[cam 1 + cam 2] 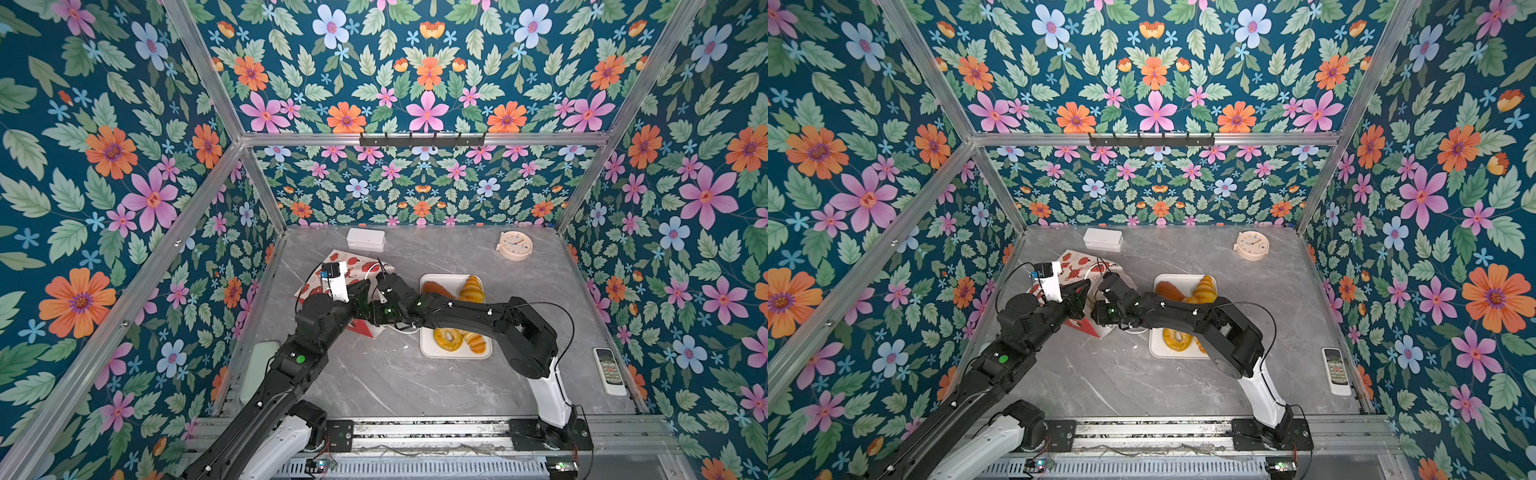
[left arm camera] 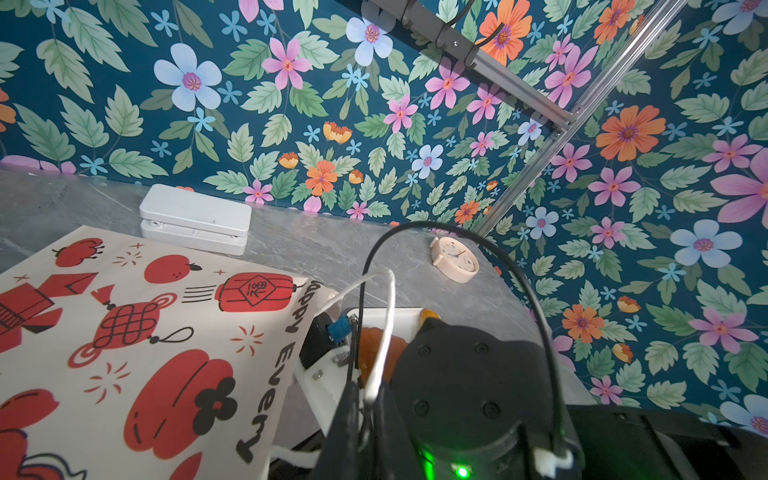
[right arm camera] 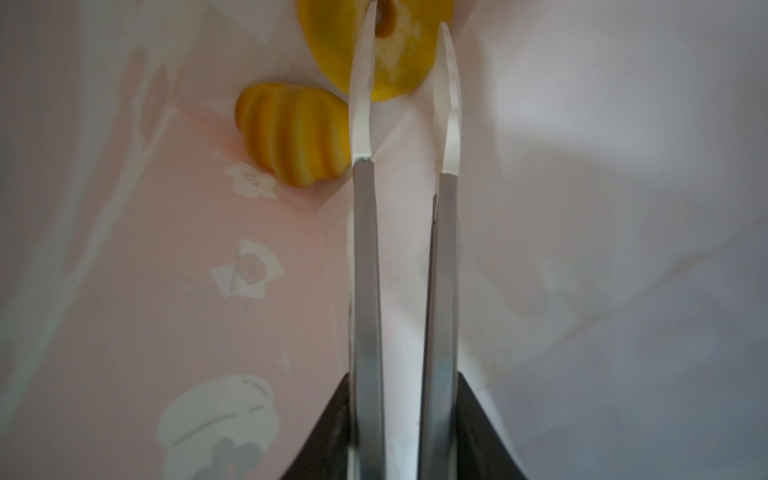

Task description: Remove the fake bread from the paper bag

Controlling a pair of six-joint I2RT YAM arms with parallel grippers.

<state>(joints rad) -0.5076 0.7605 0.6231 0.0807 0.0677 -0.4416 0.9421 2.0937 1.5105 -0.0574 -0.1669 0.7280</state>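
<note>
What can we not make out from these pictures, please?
Ring doughnut: the right wrist view's top edge cuts it off, so whether the right gripper grips it is uncertain.
Its tips: in both top views, hidden inside the paper bag.
White tray: the right arm covers its middle in both top views; pastries uncountable.
Clock: too small to read.
</note>
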